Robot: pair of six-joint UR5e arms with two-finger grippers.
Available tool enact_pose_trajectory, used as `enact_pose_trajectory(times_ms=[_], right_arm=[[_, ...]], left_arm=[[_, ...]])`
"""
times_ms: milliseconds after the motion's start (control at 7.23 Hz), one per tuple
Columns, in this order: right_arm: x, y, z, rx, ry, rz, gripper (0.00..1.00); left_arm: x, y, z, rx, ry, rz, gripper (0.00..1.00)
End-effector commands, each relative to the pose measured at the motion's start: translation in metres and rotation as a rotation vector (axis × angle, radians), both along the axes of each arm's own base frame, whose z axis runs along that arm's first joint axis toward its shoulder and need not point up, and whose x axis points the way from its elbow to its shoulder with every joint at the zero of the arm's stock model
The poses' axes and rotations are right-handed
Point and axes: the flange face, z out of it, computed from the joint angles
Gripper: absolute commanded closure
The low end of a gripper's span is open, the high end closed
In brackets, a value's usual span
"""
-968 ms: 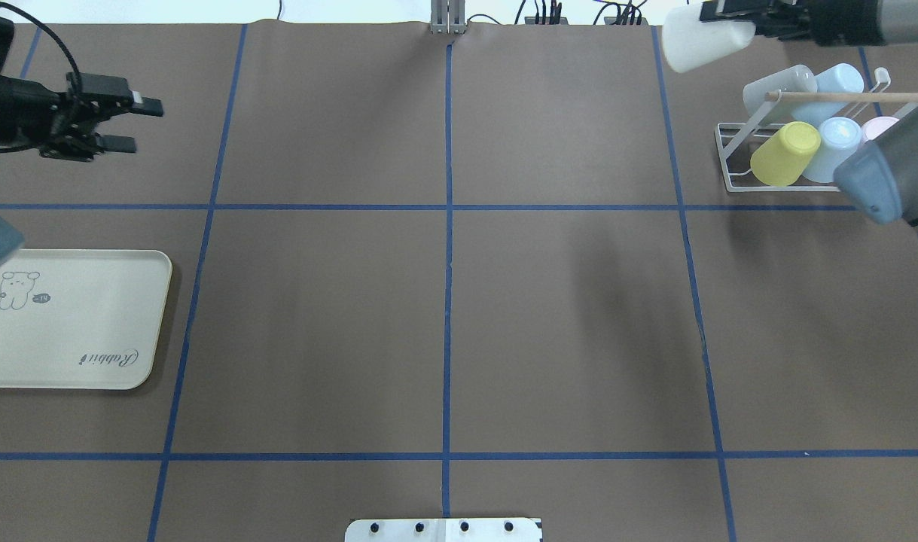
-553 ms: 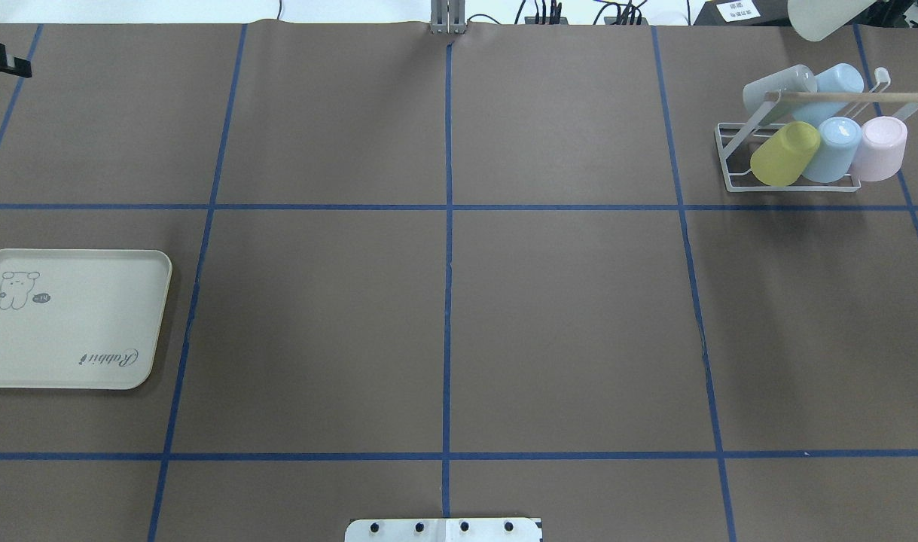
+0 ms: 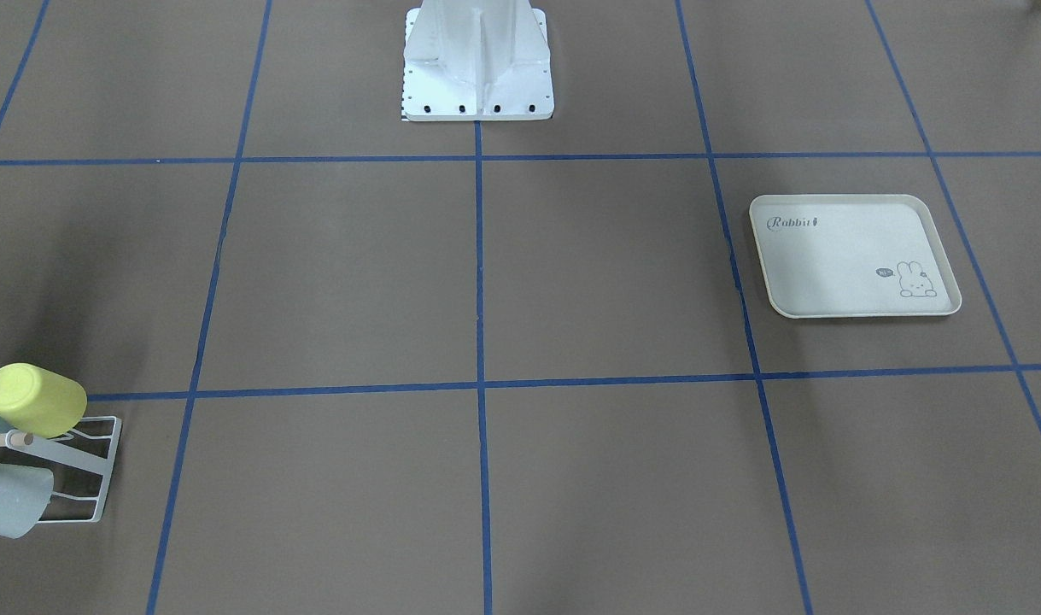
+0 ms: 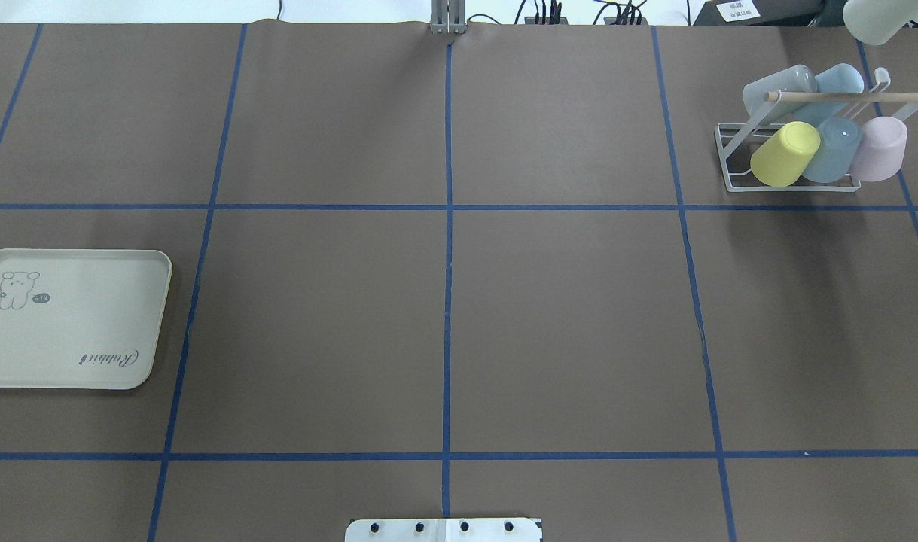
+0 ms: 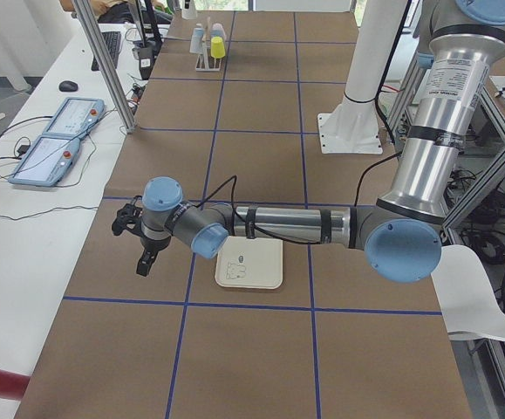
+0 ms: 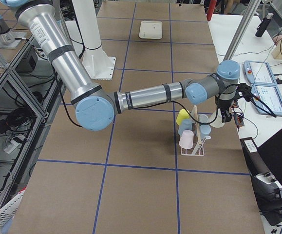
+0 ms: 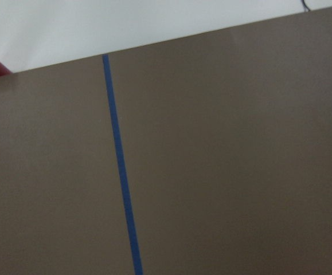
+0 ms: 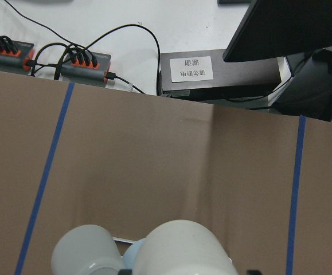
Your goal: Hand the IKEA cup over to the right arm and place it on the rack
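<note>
The plain off-white cup [image 4: 876,19], smooth and slightly tapered, hangs clamped in the right gripper [image 6: 223,117] just beyond the rack's [image 4: 828,96] far side. The left gripper's [image 5: 145,262] jaws are wide apart.

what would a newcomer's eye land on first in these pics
Probably the rack of pastel cups in the table's far right corner, with its yellow cup the brightest thing there. Next comes the white cup hanging in the air just beyond it, at the tip of the right arm. Across the table lies a cream rabbit-print tray.

Cream tray [image 3: 836,256]: cursive "Rabbit" printed near corner. White label [image 8: 191,68]: Chinese characters, upside down in the right wrist view.
</note>
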Motion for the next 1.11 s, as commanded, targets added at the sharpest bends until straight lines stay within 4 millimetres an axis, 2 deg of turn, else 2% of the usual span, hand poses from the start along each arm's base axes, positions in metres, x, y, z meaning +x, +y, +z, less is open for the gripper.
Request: enact_pose_trajectory(times_ms=[0,277,968], right_arm=[[-0.004,-0.013,0.032,-0.077,0.024,-0.043,0.94],[-0.014,-0.012,0.053,-0.113,0.03,-0.061,0.94],[-0.015,-0.008,0.074,-0.13,0.04,-0.081,0.94]], left_arm=[[-0.002,0.015,0.024,-0.061,-0.017,0.025,0.0],[0.003,0.019,0.024,-0.081,0.024,0.049,0.0],[0.005,0.017,0.018,-0.101,0.043,0.048,0.0]])
